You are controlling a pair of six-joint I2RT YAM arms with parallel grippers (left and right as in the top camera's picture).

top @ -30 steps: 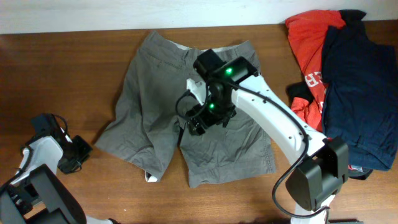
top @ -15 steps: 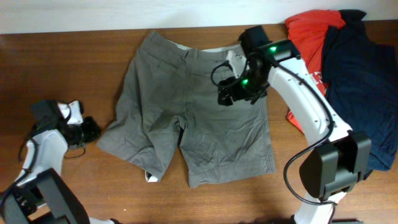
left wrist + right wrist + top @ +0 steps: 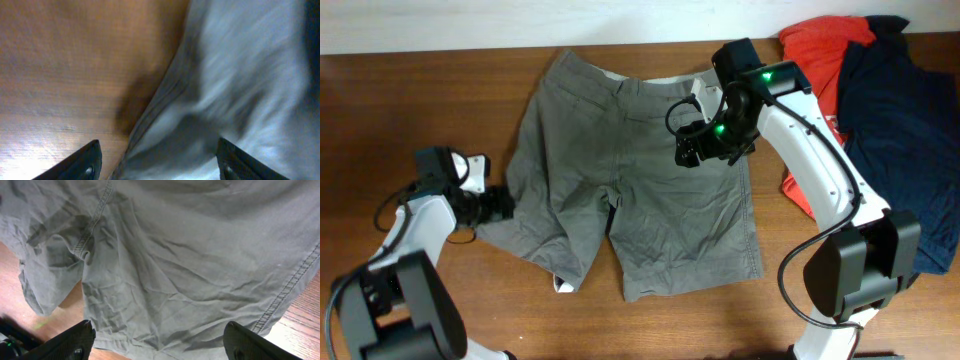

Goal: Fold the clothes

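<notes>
At outer edge of grey-khaki shorts (image 3: 620,180) on worktop (image 3: 380,100): left fingers (image 3: 87,161) spread open; right fingers (image 3: 75,342) open above shorts.

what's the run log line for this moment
shorts: flat, wrinkled, unfolded | left gripper: open at leg edge | right gripper: open above shorts, nothing held

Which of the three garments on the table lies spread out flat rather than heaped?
The grey-khaki shorts, spread open in the middle with both legs showing; the red T-shirt and the dark navy garment lie piled together at the right.
</notes>
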